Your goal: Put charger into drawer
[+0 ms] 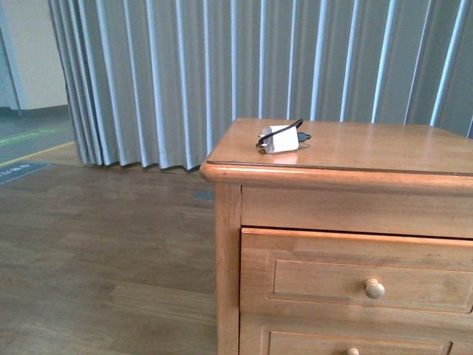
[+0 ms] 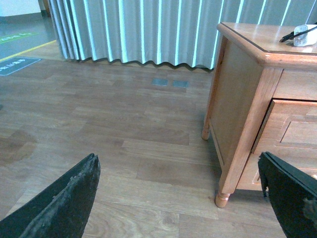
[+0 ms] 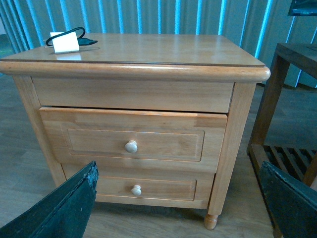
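Note:
The white charger [image 1: 281, 140] with its black cable lies on the wooden cabinet's top [image 1: 369, 148], near the front left corner; it also shows in the right wrist view as the charger [image 3: 65, 42] and at the edge of the left wrist view as the charger [image 2: 304, 34]. The top drawer [image 3: 133, 141] stands pulled out a little, its pale knob [image 3: 131, 146] facing me. My right gripper [image 3: 178, 203] hangs open in front of the cabinet, low, well short of it. My left gripper [image 2: 181, 198] is open over the floor, left of the cabinet. Neither arm shows in the front view.
A similar lower drawer [image 3: 143, 188] sits under the top one. A dark wooden shelf unit [image 3: 287, 99] stands right of the cabinet. Grey pleated curtains [image 1: 259, 59] hang behind. Wood floor [image 2: 124, 134] spreads to the left.

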